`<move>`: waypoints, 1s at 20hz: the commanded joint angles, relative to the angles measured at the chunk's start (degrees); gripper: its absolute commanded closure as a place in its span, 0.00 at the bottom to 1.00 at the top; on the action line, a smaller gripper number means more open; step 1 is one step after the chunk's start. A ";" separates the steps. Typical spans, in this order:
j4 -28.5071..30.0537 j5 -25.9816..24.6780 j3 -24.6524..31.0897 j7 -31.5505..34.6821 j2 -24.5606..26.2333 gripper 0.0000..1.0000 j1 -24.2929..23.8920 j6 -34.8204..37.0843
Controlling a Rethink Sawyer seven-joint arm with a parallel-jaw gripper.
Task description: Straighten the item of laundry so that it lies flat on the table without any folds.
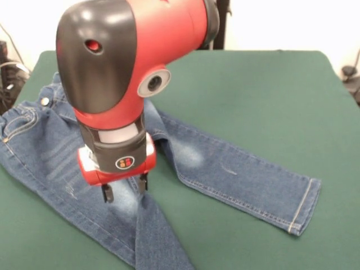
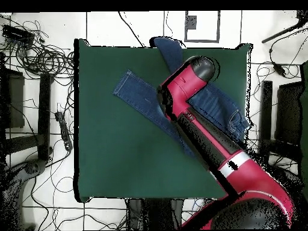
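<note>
The gripper (image 1: 125, 191) hangs straight down from the red and black arm (image 1: 121, 73), its two short black fingers (image 1: 107, 193) parted almost fully with nothing between them. The tips are just above or at the denim; contact cannot be judged.

Beneath it lie the jeans (image 1: 225, 169), spread over the desk (image 1: 270, 95) toward the left edge in the front view. The waistband with its brass button (image 1: 44, 101) sits near the far left corner. One leg runs out flat toward the right side of the desk and ends in a hemmed cuff (image 1: 304, 205). The other leg heads toward the near edge, with a fold ridge just below the gripper, and passes out of the picture.

In the overhead view the arm (image 2: 198, 114) covers the middle of the jeans (image 2: 135, 90); one leg reaches past the desk's (image 2: 120, 162) edge opposite the robot.
</note>
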 commanded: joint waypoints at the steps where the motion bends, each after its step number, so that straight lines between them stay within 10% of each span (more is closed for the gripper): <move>1: -3.01 -4.74 -0.77 -8.41 6.15 0.00 1.26 3.54; 20: 0.03 -1.58 7.04 0.41 6.58 0.00 0.65 6.84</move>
